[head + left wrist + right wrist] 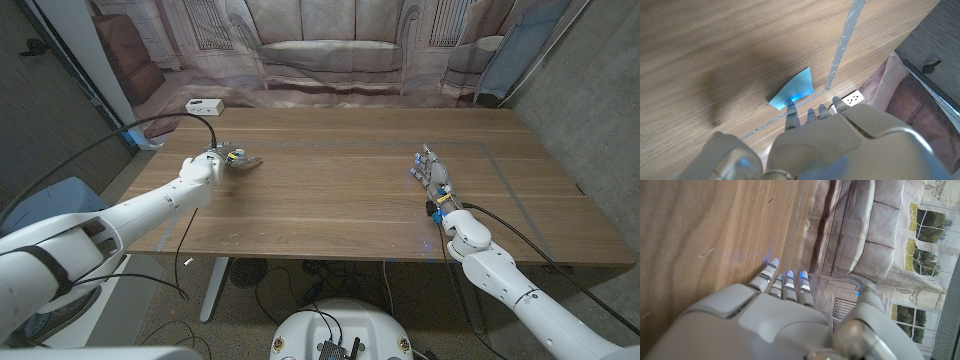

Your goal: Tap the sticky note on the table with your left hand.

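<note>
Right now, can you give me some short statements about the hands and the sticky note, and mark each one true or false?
1. The sticky note is blue. True.
2. A fingertip of the left hand reaches the edge of the sticky note. True.
3. The right hand holds the sticky note. False: it holds nothing and sits on the table's other side, far from the note.
4. The sticky note lies on a strip of tape. False: it lies beside the tape, on the wood.
5. A white box sits at the table's far left corner. True.
</note>
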Motion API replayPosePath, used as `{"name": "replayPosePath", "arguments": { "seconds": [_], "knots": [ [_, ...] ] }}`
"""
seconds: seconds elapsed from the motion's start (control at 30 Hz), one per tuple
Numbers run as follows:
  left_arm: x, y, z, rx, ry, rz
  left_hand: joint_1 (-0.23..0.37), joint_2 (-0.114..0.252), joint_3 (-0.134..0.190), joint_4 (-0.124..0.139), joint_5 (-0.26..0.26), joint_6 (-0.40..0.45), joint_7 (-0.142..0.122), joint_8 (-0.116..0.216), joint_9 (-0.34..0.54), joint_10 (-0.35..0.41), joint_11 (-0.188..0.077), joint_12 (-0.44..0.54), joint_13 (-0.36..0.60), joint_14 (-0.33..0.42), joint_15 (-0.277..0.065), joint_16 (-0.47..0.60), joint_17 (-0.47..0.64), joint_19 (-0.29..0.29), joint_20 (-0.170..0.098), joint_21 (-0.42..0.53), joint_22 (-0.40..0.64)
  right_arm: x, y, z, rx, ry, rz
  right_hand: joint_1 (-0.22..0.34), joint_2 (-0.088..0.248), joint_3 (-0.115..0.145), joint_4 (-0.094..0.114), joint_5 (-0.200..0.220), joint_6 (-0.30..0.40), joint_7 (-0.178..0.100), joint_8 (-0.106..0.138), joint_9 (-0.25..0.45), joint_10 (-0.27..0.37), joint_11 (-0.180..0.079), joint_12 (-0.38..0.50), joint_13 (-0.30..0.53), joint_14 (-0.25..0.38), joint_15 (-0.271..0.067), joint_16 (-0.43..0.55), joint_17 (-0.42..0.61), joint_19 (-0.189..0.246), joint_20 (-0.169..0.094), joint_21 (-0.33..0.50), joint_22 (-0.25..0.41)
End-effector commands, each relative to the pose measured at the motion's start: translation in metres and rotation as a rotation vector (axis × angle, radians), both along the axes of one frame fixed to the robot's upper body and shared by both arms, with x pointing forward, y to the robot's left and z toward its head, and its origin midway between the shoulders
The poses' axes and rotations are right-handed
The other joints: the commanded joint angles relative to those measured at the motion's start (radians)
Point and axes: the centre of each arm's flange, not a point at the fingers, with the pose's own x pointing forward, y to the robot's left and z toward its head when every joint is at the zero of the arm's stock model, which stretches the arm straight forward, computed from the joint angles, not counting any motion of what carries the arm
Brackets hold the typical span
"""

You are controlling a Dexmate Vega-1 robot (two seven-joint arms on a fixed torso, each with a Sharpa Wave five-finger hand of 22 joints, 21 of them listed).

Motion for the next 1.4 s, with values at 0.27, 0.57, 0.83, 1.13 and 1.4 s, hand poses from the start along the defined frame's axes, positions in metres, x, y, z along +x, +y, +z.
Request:
{"name": "replayPosePath", "arguments": {
  "seconds": [0.27,0.57,0.83,1.13,1.4],
  "knots": [
    [-0.001,0.014,0.0,-0.015,0.004,0.028,0.009,0.009,-0.008,0.005,0.003,0.025,0.009,0.008,0.011,-0.196,0.001,0.005,0.002,-0.25,0.01,0.002,0.001,-0.309,0.006,0.004,0.003,0.0,0.004,0.0,-0.011,0.01,0.001,-0.008,0.005,-0.001,0.001,0.003,0.002,-0.01,0.004,0.004,0.002,-0.002,0.001,0.004,-0.001,0.009,0.0,0.001,0.003,0.006,-0.002,0.005],
    [-0.001,0.021,-0.001,-0.029,0.0,0.039,0.012,0.011,-0.009,0.005,0.004,0.025,0.008,0.007,0.011,-0.195,0.002,0.005,0.002,-0.249,0.011,0.002,0.001,-0.308,0.006,0.004,0.003,-0.001,0.007,0.001,-0.014,0.015,0.0,-0.008,0.005,-0.002,0.001,0.003,0.001,-0.01,0.004,0.004,0.001,-0.001,0.001,0.004,0.0,0.009,0.0,0.001,0.004,0.006,-0.003,0.005],
    [-0.002,0.026,-0.003,-0.036,-0.002,0.046,0.014,0.013,-0.01,0.004,0.004,0.024,0.007,0.007,0.011,-0.196,0.001,0.005,0.002,-0.249,0.012,0.002,0.001,-0.308,0.006,0.004,0.003,-0.001,0.01,0.001,-0.02,0.019,0.002,-0.008,0.005,-0.002,0.001,0.003,0.001,-0.01,0.004,0.004,0.001,-0.002,0.001,0.004,0.0,0.01,0.0,0.0,0.003,0.006,-0.004,0.005],
    [-0.003,0.031,-0.004,-0.041,-0.005,0.049,0.016,0.015,-0.011,0.004,0.004,0.023,0.007,0.007,0.011,-0.195,0.003,0.005,0.003,-0.248,0.011,0.001,0.001,-0.308,0.007,0.004,0.002,0.001,0.013,0.002,-0.024,0.021,0.004,-0.007,0.006,-0.002,0.0,0.003,0.002,-0.009,0.004,0.004,0.001,-0.001,0.001,0.004,-0.001,0.01,0.0,0.0,0.003,0.007,-0.004,0.005],
    [-0.004,0.036,-0.005,-0.045,-0.006,0.056,0.018,0.017,-0.012,0.004,0.004,0.023,0.007,0.007,0.011,-0.195,0.004,0.005,0.003,-0.248,0.012,0.001,0.001,-0.309,0.007,0.004,0.002,0.002,0.015,0.003,-0.028,0.02,0.005,-0.007,0.006,-0.003,0.0,0.003,0.002,-0.009,0.004,0.004,0.001,-0.002,0.001,0.004,0.0,0.009,0.0,0.0,0.004,0.006,-0.005,0.005]
  ]
}}
